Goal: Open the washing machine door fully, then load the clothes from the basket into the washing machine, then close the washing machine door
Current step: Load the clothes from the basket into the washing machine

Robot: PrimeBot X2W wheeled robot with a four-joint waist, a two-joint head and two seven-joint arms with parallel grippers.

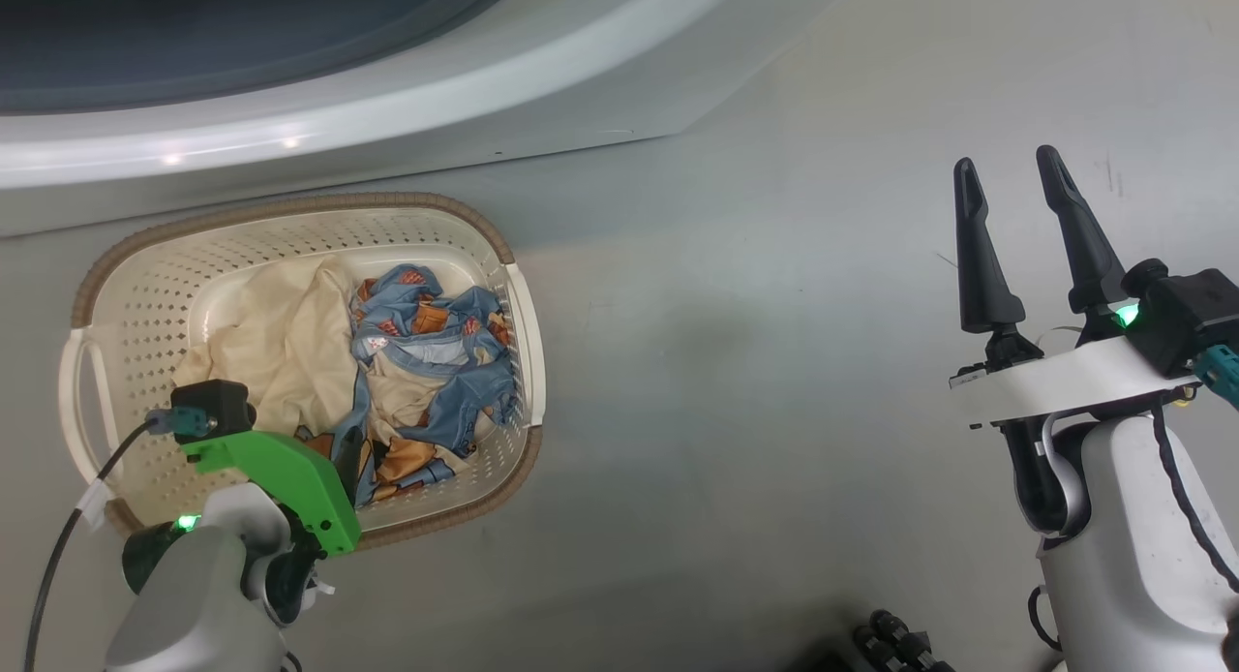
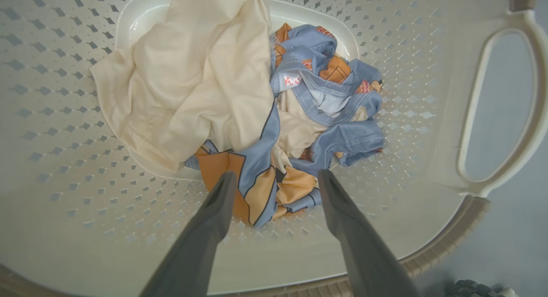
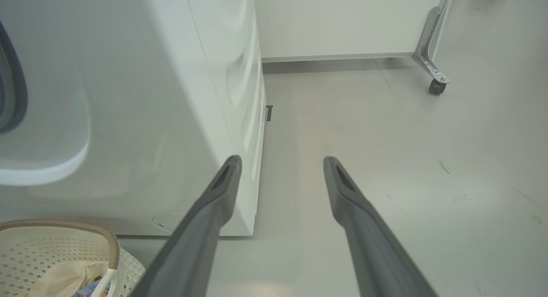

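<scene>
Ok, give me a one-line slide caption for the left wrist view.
Open fingers of the left gripper pointing at blue printed clothes and cream cloth in the basket.

The basket is cream moulded plastic, smooth and faintly shiny, pierced with small holes. Its rim is brown with a woven-looking texture. The clothes are soft cloth: the cream piece is matt and creased, and the blue printed garment is thin, with stitched hems. The washing machine has a glossy white casing that catches the lights. The floor is smooth grey with a slight sheen and a few scuffs. The right gripper has matt dark fingers, possibly plastic or rubber. A castor bracket is bare metal.
</scene>
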